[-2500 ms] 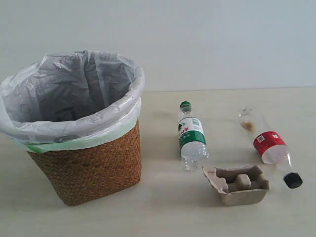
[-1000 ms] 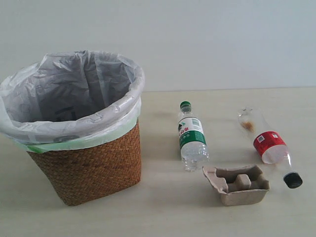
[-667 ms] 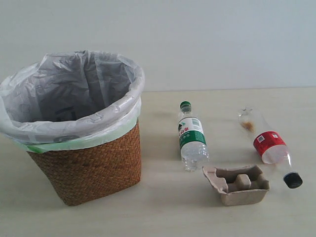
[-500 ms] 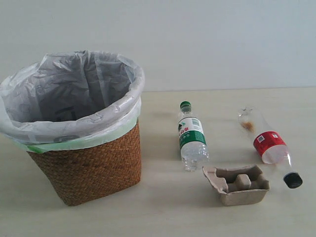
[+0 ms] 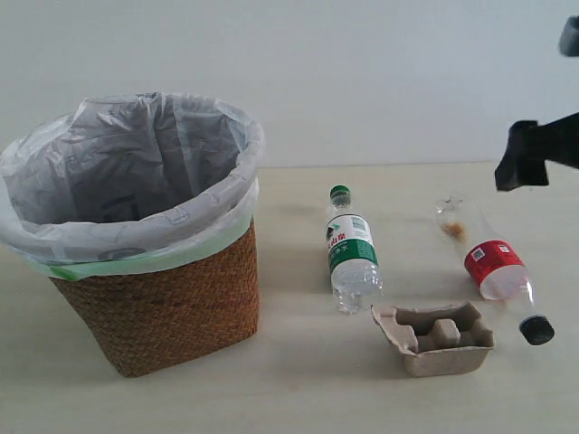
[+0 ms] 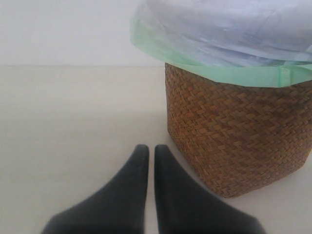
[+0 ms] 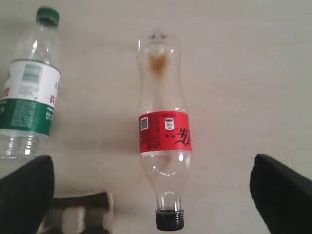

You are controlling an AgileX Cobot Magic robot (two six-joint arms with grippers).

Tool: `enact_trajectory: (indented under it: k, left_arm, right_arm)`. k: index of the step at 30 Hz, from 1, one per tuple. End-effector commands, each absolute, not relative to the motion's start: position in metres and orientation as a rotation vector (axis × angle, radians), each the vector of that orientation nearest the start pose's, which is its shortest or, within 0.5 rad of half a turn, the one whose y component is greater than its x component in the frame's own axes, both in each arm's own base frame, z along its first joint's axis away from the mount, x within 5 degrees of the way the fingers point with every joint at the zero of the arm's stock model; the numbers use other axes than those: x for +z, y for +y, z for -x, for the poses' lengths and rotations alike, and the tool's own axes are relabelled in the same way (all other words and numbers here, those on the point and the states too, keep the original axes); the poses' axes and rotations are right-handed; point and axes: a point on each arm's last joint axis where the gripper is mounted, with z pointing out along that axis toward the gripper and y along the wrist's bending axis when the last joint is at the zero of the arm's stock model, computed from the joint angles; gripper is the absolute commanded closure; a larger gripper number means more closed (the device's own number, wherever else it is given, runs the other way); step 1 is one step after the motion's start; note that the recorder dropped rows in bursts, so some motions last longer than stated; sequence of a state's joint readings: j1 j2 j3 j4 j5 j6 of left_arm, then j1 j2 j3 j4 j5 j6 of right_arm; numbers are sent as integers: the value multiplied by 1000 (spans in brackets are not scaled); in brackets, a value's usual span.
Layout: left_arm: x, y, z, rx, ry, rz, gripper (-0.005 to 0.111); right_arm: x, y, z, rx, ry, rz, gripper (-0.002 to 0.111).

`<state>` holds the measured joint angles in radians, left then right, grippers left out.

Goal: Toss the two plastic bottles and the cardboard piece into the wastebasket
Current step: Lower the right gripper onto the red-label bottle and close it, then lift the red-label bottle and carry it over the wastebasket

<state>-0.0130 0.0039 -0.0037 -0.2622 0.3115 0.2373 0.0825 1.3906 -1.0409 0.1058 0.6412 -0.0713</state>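
Our right gripper hung spread wide over the red-label bottle lying on the table near the green-label bottle and cardboard piece, while our left gripper, fingers all but together, faced the wastebasket.
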Motion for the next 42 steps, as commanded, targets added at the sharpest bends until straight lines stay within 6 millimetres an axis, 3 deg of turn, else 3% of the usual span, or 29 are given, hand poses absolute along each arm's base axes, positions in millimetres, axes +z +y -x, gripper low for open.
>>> enact_trajectory:
  k: [1,7,12,23,29,32,37,38,42]
  left_arm:
    - [186,-8,-54,-95,1779,-65,103]
    - [186,-8,-54,-95,1779,-65,103]
    - [186,-8,-54,-95,1779,-65,103]
    - [186,-8,-54,-95,1779,-65,103]
    - [186,-8,-54,-95,1779,-65,103]
    - [186,-8,-54,-95,1779,-65,103]
    - [186,-8,-54,-95,1779,-65,103]
    - [186,-8,-54,-95,1779,-65,103]
    - [186,-8,-54,-95,1779,-65,103]
  right_arm:
    - [255,32,-319,112,2600,186,5]
    - [213,34,-349,102,2702,222,4]
    - [191,36,-368,101,2718,213,4]
    - [144,35,-389,55,2690,228,4]
    - [137,35,-392,48,2683,231,7]
    - [137,35,-392,49,2683,228,30]
    - [136,35,-392,49,2683,233,102]
    - [136,35,-391,50,2687,229,108]
    - [141,35,-390,52,2688,230,107]
